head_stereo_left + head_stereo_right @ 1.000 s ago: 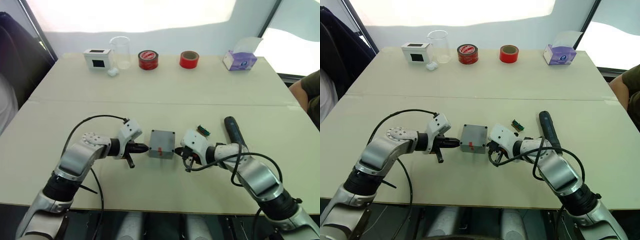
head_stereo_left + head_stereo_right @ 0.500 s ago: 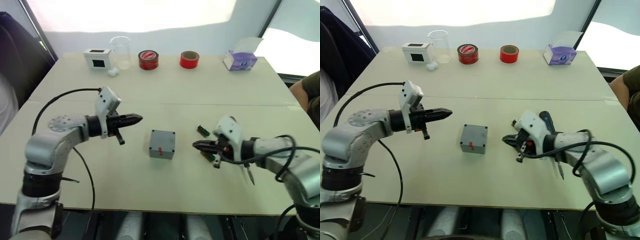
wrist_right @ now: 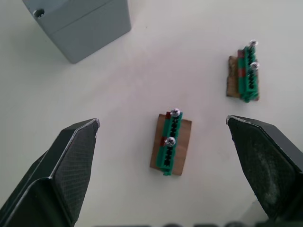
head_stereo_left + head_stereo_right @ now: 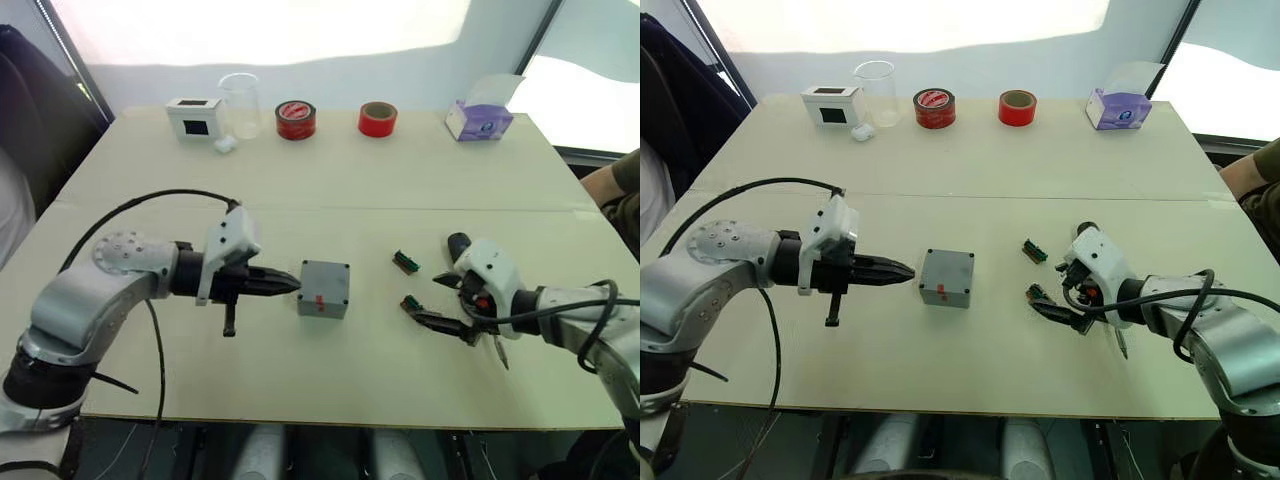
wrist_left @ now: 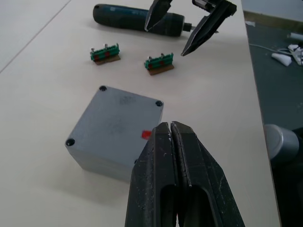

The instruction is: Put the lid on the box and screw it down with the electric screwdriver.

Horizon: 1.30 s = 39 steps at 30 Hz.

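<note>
The grey box stands mid-table with its red mark facing me. The lid sits flat on top of it, with small holes at the corners. My left gripper is shut and empty, its tip just off the box's left side. To the right of the box my right gripper is open over a small green terminal block. A second block lies close by. The black electric screwdriver lies on the table behind the right gripper, partly hidden by the wrist.
Along the far edge stand a white box with a black window, a clear beaker, two red tape rolls and a purple tissue box. A person's arm shows at the right edge.
Both grippers drew away from the box's sides. The left one has since come back to its left side. The right one moved right and opened over a green block.
</note>
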### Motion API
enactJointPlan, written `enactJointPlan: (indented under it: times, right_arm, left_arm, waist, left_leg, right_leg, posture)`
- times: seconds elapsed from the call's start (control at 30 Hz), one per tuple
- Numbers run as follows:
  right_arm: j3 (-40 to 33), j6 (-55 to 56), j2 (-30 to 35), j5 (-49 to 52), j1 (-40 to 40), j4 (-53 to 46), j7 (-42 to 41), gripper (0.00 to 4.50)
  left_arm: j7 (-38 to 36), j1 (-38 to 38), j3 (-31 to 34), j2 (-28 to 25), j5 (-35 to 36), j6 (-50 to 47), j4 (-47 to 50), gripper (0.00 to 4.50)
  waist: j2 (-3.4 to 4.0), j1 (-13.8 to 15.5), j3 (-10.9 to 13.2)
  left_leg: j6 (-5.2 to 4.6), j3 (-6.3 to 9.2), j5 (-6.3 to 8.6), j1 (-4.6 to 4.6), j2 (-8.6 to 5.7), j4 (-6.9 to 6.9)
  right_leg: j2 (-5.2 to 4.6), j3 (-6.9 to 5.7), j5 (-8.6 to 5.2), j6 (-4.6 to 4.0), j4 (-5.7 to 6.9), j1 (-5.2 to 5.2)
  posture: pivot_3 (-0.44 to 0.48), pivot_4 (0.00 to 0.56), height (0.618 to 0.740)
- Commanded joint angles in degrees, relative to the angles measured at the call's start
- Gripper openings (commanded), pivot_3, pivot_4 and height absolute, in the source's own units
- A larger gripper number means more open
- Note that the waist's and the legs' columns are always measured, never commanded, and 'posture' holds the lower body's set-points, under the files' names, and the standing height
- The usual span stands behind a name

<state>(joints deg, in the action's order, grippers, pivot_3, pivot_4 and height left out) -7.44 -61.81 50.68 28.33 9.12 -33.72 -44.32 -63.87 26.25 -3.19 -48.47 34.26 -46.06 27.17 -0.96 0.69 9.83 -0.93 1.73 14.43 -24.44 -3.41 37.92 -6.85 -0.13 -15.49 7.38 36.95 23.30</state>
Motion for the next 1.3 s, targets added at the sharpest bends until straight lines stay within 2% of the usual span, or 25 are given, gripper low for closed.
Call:
enactJointPlan:
  times: [0.03, 0.13, 0.23, 0.63, 0.73, 0.77, 0.8, 0.83, 1.3]
  right_arm:
    - [0.3, 2.2, 1.1, -0.7, -0.5, 0.0, 0.5, 4.41]
    - [1.4, 3.2, 1.8, -1.6, -1.2, 0.3, 0.8, 3.78]
    - [1.9, 3.4, 1.9, -2.1, -1.2, 0.9, 1.6, 2.8]
    - [4.5, 4.8, 1.7, -3.1, -0.4, 2.5, 3.0, 2.8]
    - [4.8, 5.3, 1.7, -3.4, -0.5, 2.6, 3.2, 2.15]
    - [4.9, 5.5, 1.7, -3.4, -0.5, 2.6, 3.3, 1.86]
    - [5.0, 5.6, 1.7, -3.5, -0.4, 2.7, 3.3, 1.31]
    - [5.1, 5.7, 1.6, -3.5, -0.4, 2.7, 3.4, 1.08]
    - [5.7, 6.1, 0.9, -3.6, 0.1, 3.5, 4.2, 1.08]
  left_arm:
    - [-0.3, -0.5, 0.4, -1.3, -0.4, 2.0, 0.9, 0.0]
    - [0.1, -1.2, 0.0, -1.8, -0.8, 2.3, 1.5, 0.0]
    - [0.4, -1.6, 0.0, -2.0, -0.6, 2.3, 2.0, 0.0]
    - [1.5, -2.0, 0.3, -2.1, -0.2, 2.2, 2.4, 0.0]
    - [1.7, -2.1, 0.3, -2.1, -0.1, 2.2, 2.4, 0.0]
    - [1.8, -2.1, 0.3, -2.0, -0.1, 2.2, 2.4, 0.0]
    - [1.8, -2.1, 0.3, -2.0, -0.1, 2.2, 2.3, 0.0]
    - [1.8, -2.0, 0.2, -2.0, -0.1, 2.3, 2.3, 0.0]
    - [2.4, -1.8, -0.1, -1.7, -0.3, 2.3, 2.0, 0.0]
  waist:
    - [0.0, 0.1, 0.0]
    - [0.0, 0.1, 0.0]
    - [0.01, 0.0, 0.0]
    - [0.01, 0.0, 0.0]
    - [0.01, 0.0, 0.0]
    - [0.0, 0.0, 0.0]
    - [0.01, 0.0, 0.0]
    - [0.01, 0.0, 0.0]
    - [0.01, 0.0, 0.0]
  left_leg:
    - [0.0, 0.0, 0.0, 0.0, 0.0, 0.0]
    - [-0.01, 0.0, 0.01, 0.0, 0.0, 0.0]
    - [-0.01, 0.0, 0.01, 0.0, 0.0, 0.0]
    - [-0.01, 0.0, 0.01, 0.0, 0.0, 0.0]
    - [-0.01, 0.0, 0.01, 0.0, 0.0, 0.0]
    - [-0.01, 0.0, 0.01, 0.0, 0.0, 0.0]
    - [-0.01, 0.0, 0.01, 0.0, 0.0, 0.0]
    - [-0.01, 0.0, 0.01, 0.0, 0.0, 0.0]
    - [-0.01, 0.0, 0.01, 0.0, 0.0, 0.0]
  right_leg:
    - [-0.01, 0.0, -0.02, -0.04, 0.0, 0.0]
    - [-0.01, -0.01, -0.02, -0.04, -0.01, -0.03]
    - [-0.01, -0.01, -0.02, -0.04, -0.01, -0.02]
    - [0.01, -0.01, 0.02, 0.04, -0.01, -0.02]
    - [0.01, -0.02, 0.02, 0.04, -0.01, -0.02]
    - [0.01, -0.02, 0.02, 0.04, -0.01, -0.02]
    - [0.01, -0.02, 0.03, 0.05, -0.01, -0.02]
    - [0.01, -0.02, 0.02, 0.05, -0.01, -0.02]
    - [0.01, -0.02, 0.03, 0.06, -0.01, -0.02]
  posture:
    - [0.0, 0.15, 0.74]
    - [0.0, 0.15, 0.74]
    - [0.0, 0.15, 0.74]
    - [0.0, 0.15, 0.74]
    - [0.0, 0.15, 0.74]
    - [0.0, 0.15, 0.74]
    - [0.0, 0.15, 0.74]
    - [0.0, 0.15, 0.74]
    - [0.0, 0.15, 0.74]
